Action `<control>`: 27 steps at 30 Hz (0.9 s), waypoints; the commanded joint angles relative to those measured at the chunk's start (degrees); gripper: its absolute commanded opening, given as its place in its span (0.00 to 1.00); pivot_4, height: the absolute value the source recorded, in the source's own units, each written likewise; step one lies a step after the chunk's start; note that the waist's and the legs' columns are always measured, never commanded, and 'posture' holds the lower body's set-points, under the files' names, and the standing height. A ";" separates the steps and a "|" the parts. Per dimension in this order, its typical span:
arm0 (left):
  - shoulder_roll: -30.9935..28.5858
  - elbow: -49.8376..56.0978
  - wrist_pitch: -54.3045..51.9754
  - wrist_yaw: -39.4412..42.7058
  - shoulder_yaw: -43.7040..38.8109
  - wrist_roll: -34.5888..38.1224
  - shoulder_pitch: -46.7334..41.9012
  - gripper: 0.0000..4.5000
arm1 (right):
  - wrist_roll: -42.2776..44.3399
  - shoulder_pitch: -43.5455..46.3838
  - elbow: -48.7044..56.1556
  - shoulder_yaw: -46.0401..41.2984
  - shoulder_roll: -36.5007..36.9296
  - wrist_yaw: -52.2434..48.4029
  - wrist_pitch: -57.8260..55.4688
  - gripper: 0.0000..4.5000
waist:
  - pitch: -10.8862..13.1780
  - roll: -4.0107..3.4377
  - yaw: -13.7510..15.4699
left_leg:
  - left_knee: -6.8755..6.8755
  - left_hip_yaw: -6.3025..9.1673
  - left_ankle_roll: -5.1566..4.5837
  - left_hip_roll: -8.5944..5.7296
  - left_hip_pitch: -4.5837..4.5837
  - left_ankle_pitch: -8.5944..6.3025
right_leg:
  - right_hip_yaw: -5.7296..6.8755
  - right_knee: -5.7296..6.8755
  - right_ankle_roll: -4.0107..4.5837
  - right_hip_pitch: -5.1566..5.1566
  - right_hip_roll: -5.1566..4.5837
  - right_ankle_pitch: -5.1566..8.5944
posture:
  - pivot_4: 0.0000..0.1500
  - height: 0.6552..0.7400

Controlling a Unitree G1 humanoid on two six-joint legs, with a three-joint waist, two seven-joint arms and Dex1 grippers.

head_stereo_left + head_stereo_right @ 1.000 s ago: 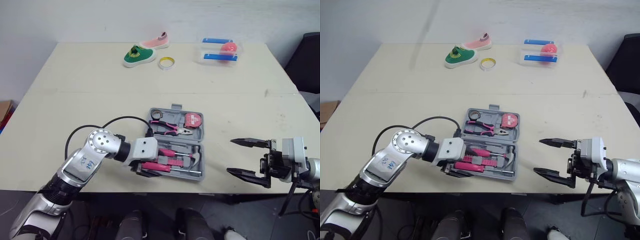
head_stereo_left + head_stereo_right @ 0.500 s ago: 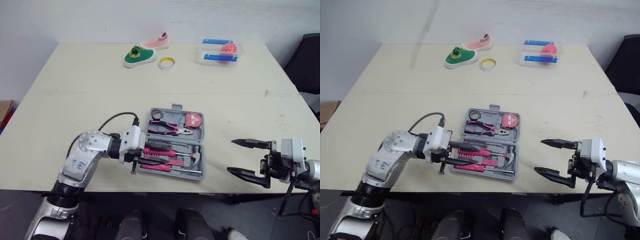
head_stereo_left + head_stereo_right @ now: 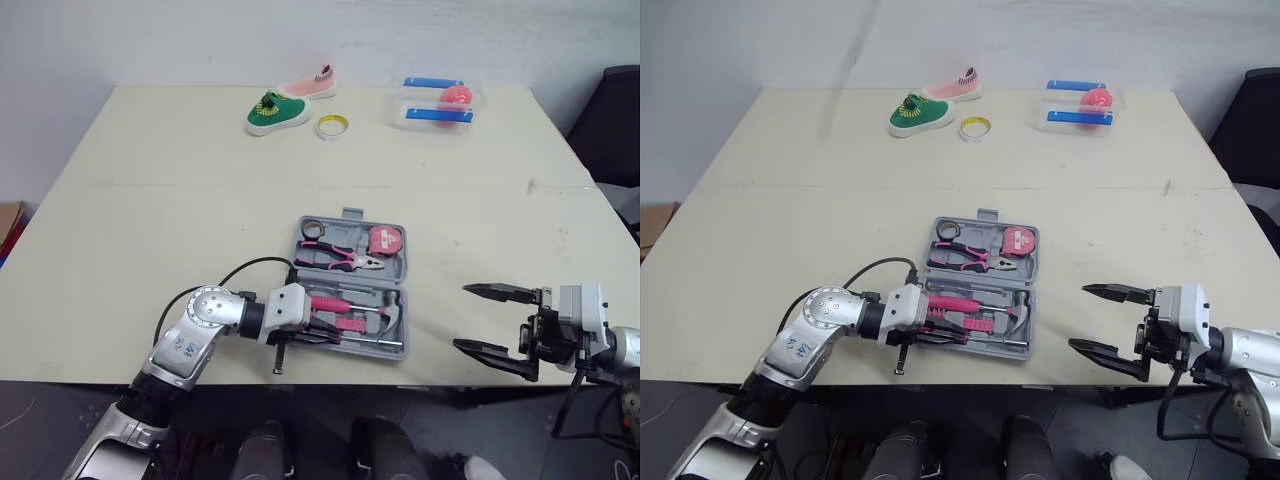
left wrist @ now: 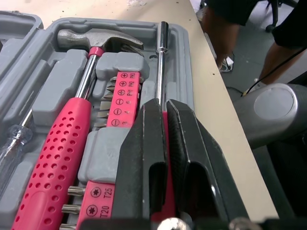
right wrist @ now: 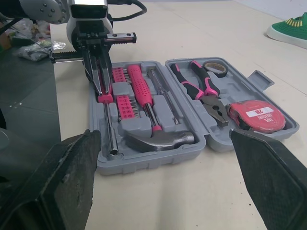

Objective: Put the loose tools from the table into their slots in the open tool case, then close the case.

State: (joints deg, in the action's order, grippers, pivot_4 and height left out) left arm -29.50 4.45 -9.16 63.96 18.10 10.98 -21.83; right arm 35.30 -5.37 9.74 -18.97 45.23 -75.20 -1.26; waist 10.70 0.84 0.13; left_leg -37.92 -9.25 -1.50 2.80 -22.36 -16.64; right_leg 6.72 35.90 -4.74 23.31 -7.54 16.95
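The open grey tool case (image 3: pixel 405 262) lies near the table's front edge. Its lid half holds pliers (image 3: pixel 345 260) and a red tape measure (image 3: pixel 387 238). The front half holds a pink-handled hammer (image 3: pixel 340 300), bit strips (image 4: pixel 120 98) and a pink-handled driver (image 4: pixel 162 62) in the frontmost slot. My left gripper (image 4: pixel 163 103) reaches in from the case's left end and is shut on the driver's pink handle, the steel shaft pointing out past its fingers (image 5: pixel 98 72). My right gripper (image 3: pixel 462 317) hovers open to the right of the case, holding nothing.
At the far side of the table stand a green shoe (image 3: pixel 277 110), a pink shoe (image 3: pixel 310 85), a roll of tape (image 3: pixel 333 125) and a clear box (image 3: pixel 437 100) with a pink ball. A black chair (image 3: pixel 615 120) stands at the far right. The table's front edge runs just below the case.
My left gripper has gone from open over the case's front-left corner to shut on the driver handle, and the left arm has dropped lower. The right gripper has stayed put.
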 commanded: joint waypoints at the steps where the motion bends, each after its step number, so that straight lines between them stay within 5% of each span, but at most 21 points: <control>1: -0.60 -1.77 -2.26 -1.78 1.73 -3.46 0.16 0.03 | 0.57 -0.45 -0.53 -1.90 -0.24 -0.81 1.52 1.00 | 0.00 0.00 -0.01 | 0.00 0.00 0.00 -0.01 0.02 0.00 | 0.00 0.00 0.00 -0.02 -0.01 0.00 | 1.00 1.00; 14: -5.09 -0.65 -10.72 -3.90 8.40 -8.62 1.84 0.03 | 0.42 -1.18 -3.88 -2.12 -0.53 -1.94 4.57 1.00 | -0.74 -0.52 -0.21 | 0.02 0.43 -0.06 0.12 0.44 -0.28 | 0.03 -0.28 0.09 -0.78 0.00 0.05 | 1.00 1.00; 20: 0.52 0.53 1.92 -3.59 -2.68 3.08 2.02 0.03 | -3.16 -0.58 -0.65 -0.50 -0.08 8.59 -2.36 1.00 | -0.77 -0.57 -0.06 | 0.06 0.43 -0.10 0.13 0.56 -0.31 | 0.01 -0.26 0.12 -0.84 -0.04 0.07 | 1.00 1.00; 25: 0.75 -0.06 2.02 -3.97 -15.51 13.31 -0.08 0.03 | -7.99 3.17 0.61 4.10 -0.48 15.41 -8.04 1.00 | -0.67 -0.49 -0.19 | -0.06 0.46 0.14 0.14 0.05 -0.09 | 0.05 -0.12 0.13 -0.34 -0.08 0.07 | 1.00 1.00; 27: -0.92 -3.37 2.47 -4.47 -17.97 12.36 -1.15 0.00 | -9.77 4.70 -0.49 6.32 -0.72 15.46 -7.88 0.88 | -0.67 -0.49 -0.21 | -0.03 0.46 0.16 0.12 0.05 -0.08 | 0.10 -0.12 0.13 -0.35 -0.05 0.07 | 1.00 1.00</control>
State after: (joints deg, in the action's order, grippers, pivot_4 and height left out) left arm -29.56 3.09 -7.31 59.83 2.27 22.82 -22.77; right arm 26.19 -1.39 8.67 -13.28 44.66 -60.10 -9.11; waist 10.03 0.35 -0.08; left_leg -37.95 -8.79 -1.34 2.91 -22.30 -16.72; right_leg 6.83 35.77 -4.62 22.95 -7.55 17.02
